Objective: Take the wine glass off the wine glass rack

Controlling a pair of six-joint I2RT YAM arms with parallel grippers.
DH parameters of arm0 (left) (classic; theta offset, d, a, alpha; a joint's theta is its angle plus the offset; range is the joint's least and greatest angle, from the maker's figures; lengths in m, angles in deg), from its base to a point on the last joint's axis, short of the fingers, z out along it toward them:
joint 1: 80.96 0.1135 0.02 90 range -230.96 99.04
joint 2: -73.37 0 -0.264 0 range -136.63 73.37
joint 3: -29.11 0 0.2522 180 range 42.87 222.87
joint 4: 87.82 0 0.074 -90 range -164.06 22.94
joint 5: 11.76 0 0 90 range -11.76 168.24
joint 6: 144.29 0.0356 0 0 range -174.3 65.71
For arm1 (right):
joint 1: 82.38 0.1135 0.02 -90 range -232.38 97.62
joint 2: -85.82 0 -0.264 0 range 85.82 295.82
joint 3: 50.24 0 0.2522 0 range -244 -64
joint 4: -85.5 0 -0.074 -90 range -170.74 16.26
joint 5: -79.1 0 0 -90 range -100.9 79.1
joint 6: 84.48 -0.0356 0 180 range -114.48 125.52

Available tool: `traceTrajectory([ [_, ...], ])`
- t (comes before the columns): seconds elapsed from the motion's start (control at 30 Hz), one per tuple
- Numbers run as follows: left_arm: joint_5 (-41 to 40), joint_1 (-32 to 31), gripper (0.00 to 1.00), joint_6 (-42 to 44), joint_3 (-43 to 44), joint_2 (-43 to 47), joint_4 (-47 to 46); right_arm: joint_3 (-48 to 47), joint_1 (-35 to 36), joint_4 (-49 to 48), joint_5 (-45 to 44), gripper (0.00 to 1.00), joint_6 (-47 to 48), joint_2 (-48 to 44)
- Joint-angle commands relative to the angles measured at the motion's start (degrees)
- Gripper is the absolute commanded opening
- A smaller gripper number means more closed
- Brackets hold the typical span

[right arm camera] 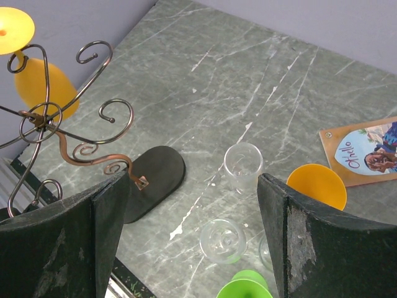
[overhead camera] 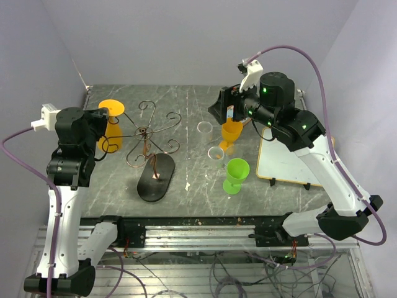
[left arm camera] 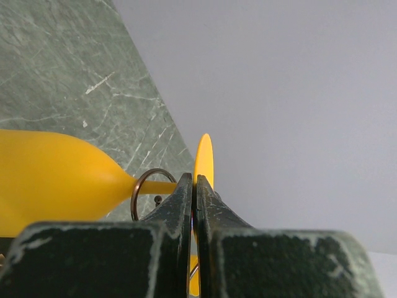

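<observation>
Your left gripper (left arm camera: 195, 180) clamped on wine glass (left arm camera: 56, 180) foot edge (stem inside wine glass rack (overhead camera: 156, 177) ring); right gripper (right arm camera: 192, 186) wide, well apart.

left end effector (left arm camera: 193, 184) pinched closed; right end effector (right arm camera: 193, 186) spread wide.

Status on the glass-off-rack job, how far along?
Done: left hand is shut on the foot of the orange plastic wine glass. In hand: nothing lifted yet; its stem sits in a loop of the copper wire wine glass rack. Left: slide it out, set it down. Right hand is open, holding nothing.
</observation>
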Motion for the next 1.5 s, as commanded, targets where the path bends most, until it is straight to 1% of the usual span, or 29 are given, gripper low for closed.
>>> traceTrajectory([
  [0.0, 1.1, 0.0, 0.07, 0.0, 0.8, -1.2, -4.2, -0.2, 0.0, -0.5, -0.3, 0.82, 0.7, -1.4],
  [0.2, 5.5, -0.1, 0.07, -0.7, 0.9, -3.0, -5.6, -0.3, 0.0, -0.7, -0.3, 0.83, 0.7, -1.9],
  [0.33, 8.2, 0.0, 0.07, -1.6, 0.7, -2.6, -6.0, -0.3, 0.0, -0.6, -0.3, 0.83, 0.6, -2.2],
  [0.5, 13.1, 0.0, 0.07, -4.1, 0.2, -0.1, -4.0, 0.0, 0.0, -0.9, 0.1, 0.84, 0.5, -2.6],
  [0.57, 13.2, 0.0, 0.07, -5.2, -0.1, 1.2, -1.9, 0.2, 0.0, -1.3, 0.2, 0.84, 0.5, -2.8],
  [0.8, 9.8, 0.0, 0.07, -7.8, 2.8, 4.3, 7.5, 0.1, 0.0, -1.7, 1.3, 0.84, 0.1, -2.5],
  [0.87, 8.3, -0.1, 0.07, -10.0, 4.6, 4.3, 11.6, 0.0, 0.0, -1.9, 1.6, 0.84, -0.1, -2.7],
  [0.93, 5.3, -0.1, 0.07, -12.3, 8.0, 3.6, 18.1, 0.0, 0.0, -2.1, 1.8, 0.84, -0.1, -2.8],
  [1.07, -2.4, -0.1, 0.07, -11.2, 12.2, 4.0, 22.6, -0.2, 0.0, -2.1, 2.6, 0.84, -0.4, -2.8],
  [1.2, -10.6, 0.0, 0.07, -8.1, 14.0, 8.5, 19.5, -0.2, 0.0, -2.7, 4.2, 0.84, -1.1, -3.1],
  [1.33, -16.2, 0.0, 0.07, -1.2, 17.4, 11.6, 13.2, 1.6, 0.0, -6.3, 8.9, 0.85, -3.8, -4.0],
  [1.4, -15.6, -0.1, 0.07, 2.1, 19.0, 12.7, 7.8, 3.6, 0.0, -9.6, 12.7, 0.86, -5.9, -4.5],
  [1.47, -13.1, -0.1, 0.07, 5.0, 20.0, 13.8, 2.5, 5.7, 0.0, -13.7, 16.7, 0.87, -8.5, -4.8],
])
